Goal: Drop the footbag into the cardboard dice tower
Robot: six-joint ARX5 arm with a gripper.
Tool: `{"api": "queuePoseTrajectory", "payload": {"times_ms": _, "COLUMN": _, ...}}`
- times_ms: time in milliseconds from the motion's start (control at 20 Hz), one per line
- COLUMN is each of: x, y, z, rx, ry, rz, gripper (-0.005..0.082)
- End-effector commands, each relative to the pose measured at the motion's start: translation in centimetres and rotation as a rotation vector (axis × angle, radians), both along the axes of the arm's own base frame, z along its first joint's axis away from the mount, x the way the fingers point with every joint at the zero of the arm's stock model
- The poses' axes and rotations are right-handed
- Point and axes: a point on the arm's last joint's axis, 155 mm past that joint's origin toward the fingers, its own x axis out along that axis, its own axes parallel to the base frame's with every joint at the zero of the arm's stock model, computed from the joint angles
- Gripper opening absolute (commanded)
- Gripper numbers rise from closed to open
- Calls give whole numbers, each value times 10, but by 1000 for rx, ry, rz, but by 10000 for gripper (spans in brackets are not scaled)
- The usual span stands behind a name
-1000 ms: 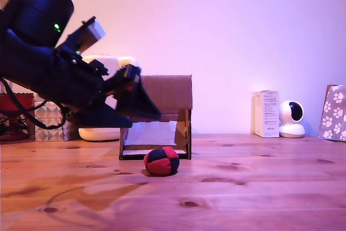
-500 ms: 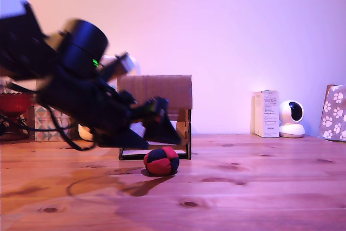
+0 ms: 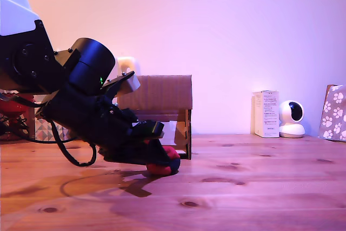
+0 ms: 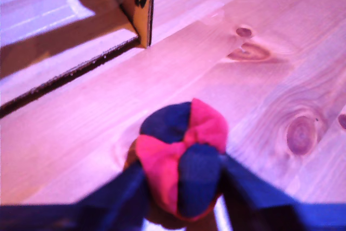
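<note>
The red and navy footbag [image 4: 181, 155] lies on the wooden table just in front of the cardboard dice tower [image 3: 162, 93]. In the exterior view only the footbag's [image 3: 168, 165] right and lower parts show past the arm. My gripper [image 3: 161, 162] is down at table level over it. In the wrist view my gripper [image 4: 184, 169] is open, with one dark finger [image 4: 124, 193] on each side of the footbag, close against it. A corner of the tower [image 4: 141, 4] and its pale floor lie just beyond.
On the exterior view's right stand a white box [image 3: 266, 113], a small white camera [image 3: 292, 118] and a paw-print bag [image 3: 334, 113]. On its left, behind the arm, are a patterned tissue box [image 3: 47, 129], a red bowl [image 3: 12, 104] and loose cables [image 3: 75, 158].
The arm has swung down and toward the exterior view's right. The gripper went from hanging in front of the tower to sitting around the footbag on the table. The footbag has not moved.
</note>
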Motion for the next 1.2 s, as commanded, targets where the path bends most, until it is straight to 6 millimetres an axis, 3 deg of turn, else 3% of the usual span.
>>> {"api": "queuePoseTrajectory", "payload": {"times_ms": 0, "x": 0, "y": -2, "z": -1, "rx": 10, "ry": 1, "rz": -12, "gripper": 178}}
{"api": "queuePoseTrajectory", "payload": {"times_ms": 250, "x": -11, "y": 0, "z": 38, "rx": 1, "ry": 13, "rz": -31, "gripper": 178}}
{"api": "queuePoseTrajectory", "payload": {"times_ms": 750, "x": -31, "y": 14, "z": 176, "rx": -120, "ry": -193, "rz": -27, "gripper": 179}}
{"api": "queuePoseTrajectory", "payload": {"times_ms": 950, "x": -18, "y": 20, "z": 221, "rx": -154, "ry": -362, "rz": 17, "gripper": 178}}
{"api": "queuePoseTrajectory", "payload": {"times_ms": 1150, "x": 2, "y": 22, "z": 239, "rx": -138, "ry": -443, "rz": 37, "gripper": 178}}
